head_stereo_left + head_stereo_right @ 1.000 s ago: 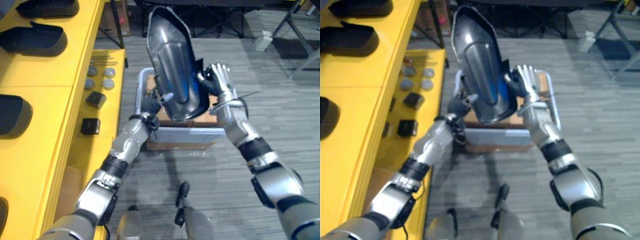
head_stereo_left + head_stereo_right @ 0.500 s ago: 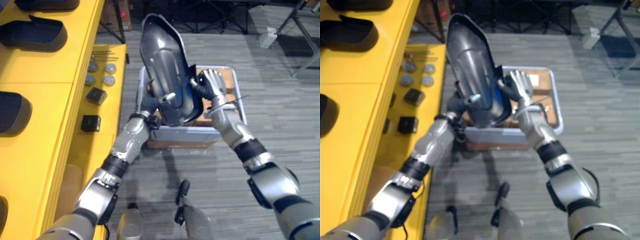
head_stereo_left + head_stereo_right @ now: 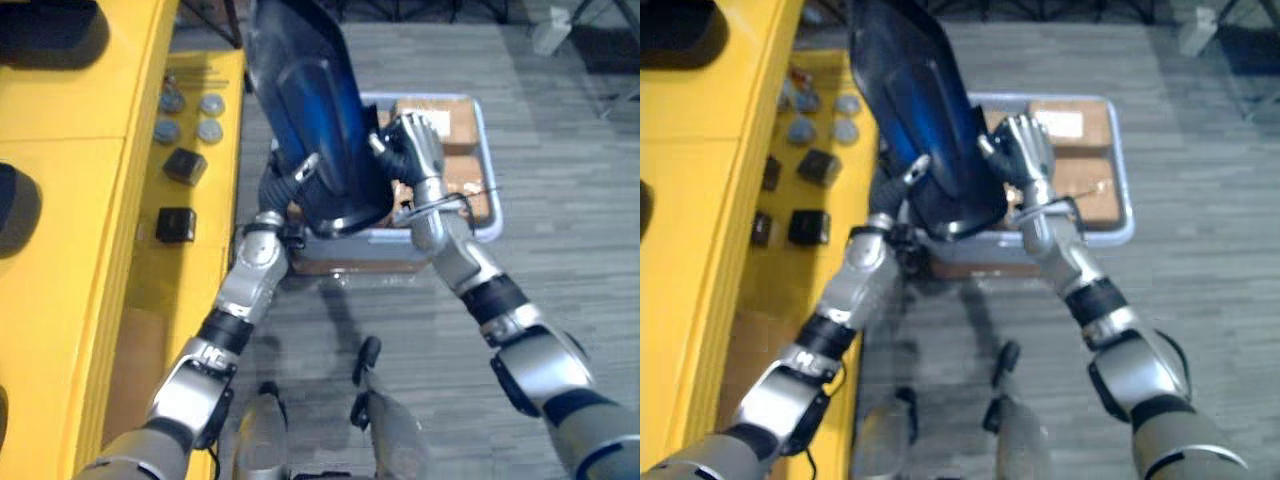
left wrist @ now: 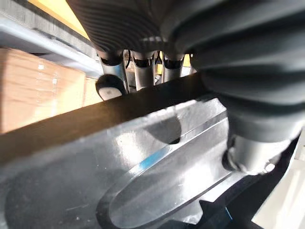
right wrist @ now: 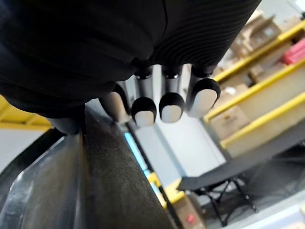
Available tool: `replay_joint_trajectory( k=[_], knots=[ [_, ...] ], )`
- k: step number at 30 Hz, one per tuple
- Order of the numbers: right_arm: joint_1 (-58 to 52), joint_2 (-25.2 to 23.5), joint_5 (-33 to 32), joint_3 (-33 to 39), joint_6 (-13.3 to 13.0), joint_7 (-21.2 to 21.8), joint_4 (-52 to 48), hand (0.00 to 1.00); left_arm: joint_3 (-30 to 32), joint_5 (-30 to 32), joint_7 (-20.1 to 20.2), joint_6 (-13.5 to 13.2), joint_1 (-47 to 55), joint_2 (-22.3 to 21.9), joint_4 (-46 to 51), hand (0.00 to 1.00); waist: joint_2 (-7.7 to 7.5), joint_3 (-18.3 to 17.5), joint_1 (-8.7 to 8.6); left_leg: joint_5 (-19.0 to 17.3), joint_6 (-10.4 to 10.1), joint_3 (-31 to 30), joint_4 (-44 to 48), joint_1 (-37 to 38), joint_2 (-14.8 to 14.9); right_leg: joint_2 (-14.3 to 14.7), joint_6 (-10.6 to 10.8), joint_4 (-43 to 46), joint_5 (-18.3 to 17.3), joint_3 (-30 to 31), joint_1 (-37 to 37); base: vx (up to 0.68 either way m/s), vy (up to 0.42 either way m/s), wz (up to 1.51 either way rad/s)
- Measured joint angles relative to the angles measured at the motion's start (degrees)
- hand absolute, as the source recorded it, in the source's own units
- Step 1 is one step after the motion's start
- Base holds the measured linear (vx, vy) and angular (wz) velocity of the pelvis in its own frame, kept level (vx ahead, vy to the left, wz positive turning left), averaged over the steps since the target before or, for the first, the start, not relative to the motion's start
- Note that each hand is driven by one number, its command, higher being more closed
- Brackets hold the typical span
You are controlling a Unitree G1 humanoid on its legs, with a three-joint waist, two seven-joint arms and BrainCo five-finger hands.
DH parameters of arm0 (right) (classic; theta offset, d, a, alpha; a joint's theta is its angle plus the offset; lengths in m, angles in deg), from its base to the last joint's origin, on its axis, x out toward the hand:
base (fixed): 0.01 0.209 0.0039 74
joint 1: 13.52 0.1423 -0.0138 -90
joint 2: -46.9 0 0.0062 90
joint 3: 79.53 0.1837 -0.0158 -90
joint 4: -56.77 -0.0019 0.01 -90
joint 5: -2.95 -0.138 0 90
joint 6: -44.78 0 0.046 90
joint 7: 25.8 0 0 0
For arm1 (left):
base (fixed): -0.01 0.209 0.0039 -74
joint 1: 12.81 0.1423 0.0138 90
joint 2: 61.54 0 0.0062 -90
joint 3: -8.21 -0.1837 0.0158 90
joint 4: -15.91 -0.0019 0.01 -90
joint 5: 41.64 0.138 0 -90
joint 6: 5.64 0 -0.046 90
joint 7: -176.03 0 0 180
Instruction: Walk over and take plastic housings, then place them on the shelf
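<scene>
Plastic housing point(image 3: 315, 110), dark and glossy, held tilted in the air between both hands, above the grey bin point(image 3: 492, 228) of cardboard boxes, just right of the yellow shelf point(image 3: 80, 230). Left hand point(image 4: 143, 71) pinches its lower edge, fingers behind and thumb on the inner face. Right hand point(image 3: 415, 150) curls its fingers over the right rim.

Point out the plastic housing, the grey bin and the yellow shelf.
plastic housing point(image 3: 310, 110), left eye view, broad face.
grey bin point(image 3: 375, 240), left eye view, front wall.
yellow shelf point(image 3: 70, 200), left eye view, top surface.
</scene>
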Motion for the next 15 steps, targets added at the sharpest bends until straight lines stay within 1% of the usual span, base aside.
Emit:
replay_joint_trajectory(
  k=[2, 3, 4, 5, 9, 11, 12, 14, 15],
  knots=[
    [0.57, 0.02, -0.77, 0.01, -0.46, -0.64, 0.0, 1.0, 0.07, 0.03, -1.24, -0.47, -0.86, -0.01, 0.31, 1.0, 0.2, 1.2, -0.14, -0.2, -0.16, 0.01, 0.55, -0.46, 0.21, 0.23, -1.06, 0.02, 0.95, 0.02, -0.27, 0.04, -0.003, -0.04],
    [1.21, 0.02, -0.98, 0.04, -0.57, -0.99, 0.0, 1.0, 0.16, 0.6, -2.13, -1.01, -1.55, -0.02, 0.31, 1.0, 0.33, 1.96, -0.17, -0.58, -0.14, 0.06, 0.98, -0.55, 0.33, 0.38, -1.06, 0.02, 0.96, 0.19, -0.27, 0.02, 0.012, -0.06],
    [1.5, 0.01, -0.98, 0.02, -0.59, -1.27, 0.0, 0.0, 0.27, 1.43, -2.42, -1.27, -1.77, -0.02, 0.31, 1.0, 0.38, 2.21, -0.16, -0.82, -0.16, 0.13, 1.25, -0.67, 0.41, 0.47, -1.07, 0.02, 0.96, 0.31, -0.35, 0.02, 0.022, -0.07],
    [1.86, 0.01, -1.01, 0.03, -0.97, -1.9, 0.0, 0.0, 0.25, 1.86, -3.28, -1.95, -2.15, -0.06, 0.42, 1.0, 0.4, 2.22, -0.17, -1.02, -0.07, 0.16, 1.77, -1.47, 0.49, 0.54, -1.07, 0.22, 1.02, 0.46, -1.03, 0.02, 0.021, -0.05],
    [2.08, -0.93, -3.11, -0.05, -3.51, -3.28, -0.1, 0.0, 0.57, 2.31, -6.19, -2.27, -2.33, -1.07, 0.6, 1.0, 0.48, 2.33, -0.18, -1.23, -0.03, 0.17, 2.31, -1.85, 0.37, 0.73, -1.1, 0.36, 1.02, 0.75, -1.34, 0.02, 0.011, -0.02],
    [2.08, -0.94, -4.34, -0.04, -4.7, -3.97, -0.14, 0.0, 0.61, 4.87, -8.46, -3.33, -2.3, -2.07, 1.16, 1.0, 0.5, 2.35, -0.08, -1.24, -0.01, 0.17, 2.24, -1.83, 0.28, 0.71, -1.11, 0.36, 1.02, 0.9, -1.34, 0.0, 0.0, 0.0],
    [2.07, -0.94, -4.93, -0.04, -4.75, -3.99, -0.31, 0.0, 0.66, 6.09, -9.29, -3.44, -2.23, -2.18, 1.48, 1.0, 0.51, 2.36, -0.08, -1.25, 0.0, 0.18, 2.23, -1.8, 0.25, 0.7, -1.11, 0.38, 1.02, 0.94, -1.35, 0.0, 0.0, 0.0],
    [1.98, -0.96, -6.63, -0.05, -5.12, -3.98, -1.84, 0.0, 0.77, 9.71, -13.16, -3.88, -1.94, -2.22, 3.38, 1.0, 0.92, 2.59, -0.06, -1.37, 0.22, 0.3, 2.18, -1.5, 0.07, 0.62, -1.12, 0.59, 1.0, 1.43, -1.34, -0.01, 0.006, -0.04],
    [1.93, -0.97, -7.23, -0.04, -5.38, -3.99, -2.21, 0.0, 0.91, 11.33, -14.34, -3.92, -1.79, -2.33, 4.1, 1.0, 1.08, 2.68, -0.06, -1.39, 0.25, 0.36, 2.16, -1.39, -0.01, 0.6, -1.12, 0.67, 1.0, 1.55, -1.34, -0.03, -0.002, -0.05]
  ],
)
